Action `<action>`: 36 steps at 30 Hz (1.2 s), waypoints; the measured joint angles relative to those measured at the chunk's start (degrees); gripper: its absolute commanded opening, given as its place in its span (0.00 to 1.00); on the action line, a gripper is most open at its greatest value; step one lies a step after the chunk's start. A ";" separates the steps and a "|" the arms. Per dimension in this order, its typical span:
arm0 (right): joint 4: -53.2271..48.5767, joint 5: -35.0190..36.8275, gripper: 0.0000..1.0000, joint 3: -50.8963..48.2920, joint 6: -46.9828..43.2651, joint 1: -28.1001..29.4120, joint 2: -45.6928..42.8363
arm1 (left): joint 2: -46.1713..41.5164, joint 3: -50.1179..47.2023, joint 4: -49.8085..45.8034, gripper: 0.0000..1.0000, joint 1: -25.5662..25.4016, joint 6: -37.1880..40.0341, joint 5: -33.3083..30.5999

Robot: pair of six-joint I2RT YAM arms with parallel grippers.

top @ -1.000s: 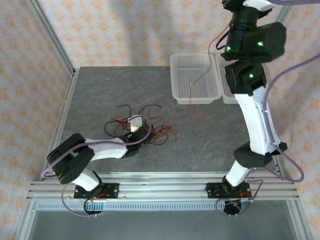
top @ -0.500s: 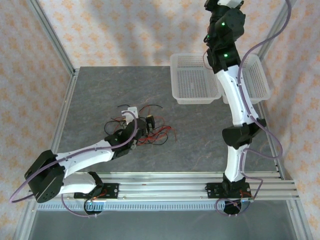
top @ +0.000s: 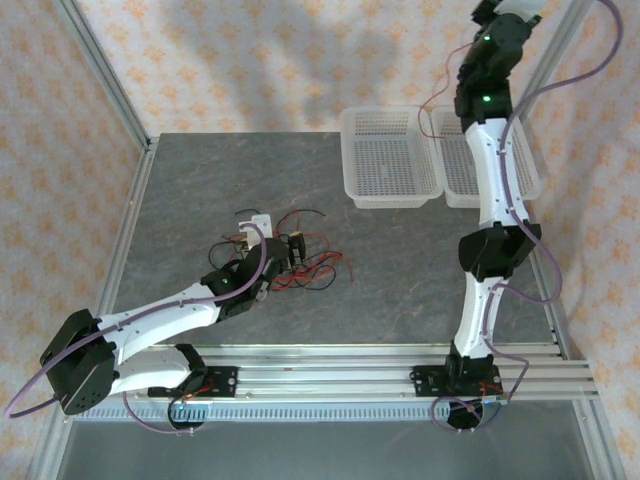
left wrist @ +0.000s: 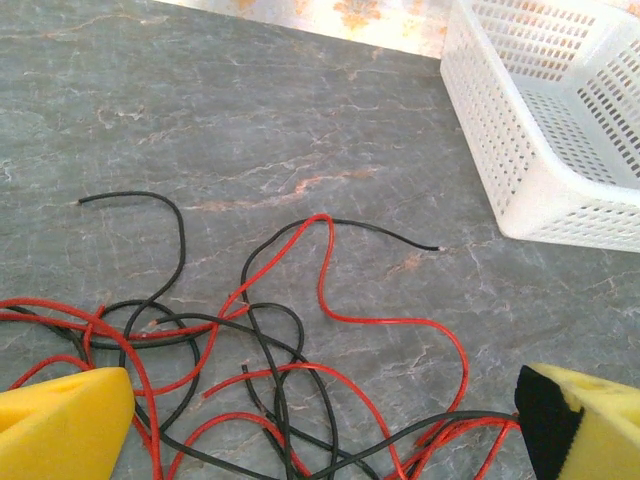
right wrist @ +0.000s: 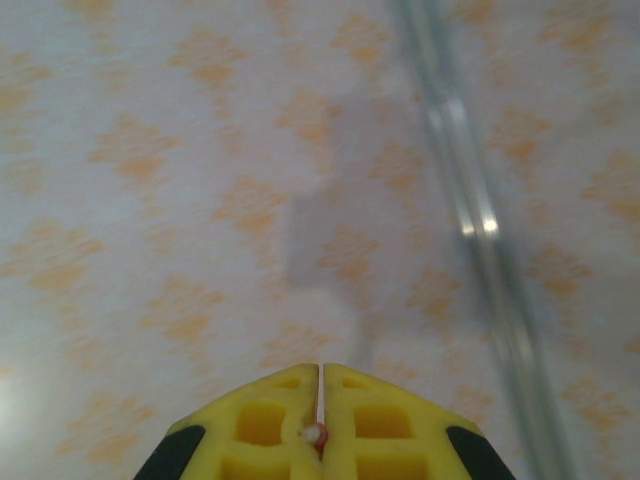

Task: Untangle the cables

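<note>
My right gripper (right wrist: 320, 400) has swung away from above the left white perforated plastic basket (top: 392, 198). It now hangs high over the right white perforated basket (top: 458, 192), clenched on the tip of one thin red wire (right wrist: 313, 435) that trails down to its left in the top view. I read that as one strand freed from the tangle and about to be dropped.

Meanwhile my left gripper has risen almost straight up. The left gripper (left wrist: 320, 420) is spread wide, with the clump of short red and black wires (left wrist: 250, 370) directly beneath it and between its yellow pads, on the grey stone-patterned tabletop (top: 400, 270). The next pick looks set up.

The left basket, ahead and to the right of the left gripper, looks empty. The right arm covers much of the right basket, so I cannot tell its contents.
</note>
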 measured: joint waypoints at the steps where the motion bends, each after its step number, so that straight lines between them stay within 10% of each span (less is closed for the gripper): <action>1: 0.31 0.68 0.00 -0.20 0.15 -1.01 0.00 | 0.00 0.00 -0.11 0.99 0.00 0.00 0.00; 13: -1.27 5.20 0.00 -9.07 1.44 -2.25 -3.21 | -0.02 0.76 -2.03 0.99 0.00 -0.07 -0.28; 26: -1.64 5.81 0.00 -47.56 10.75 -2.27 -14.47 | -0.87 2.51 -4.39 0.99 0.00 -0.07 -0.42; 36: -27.96 3.56 0.00 -26.53 19.02 -4.48 2.91 | -0.57 7.63 -9.53 0.98 0.00 -0.35 -0.42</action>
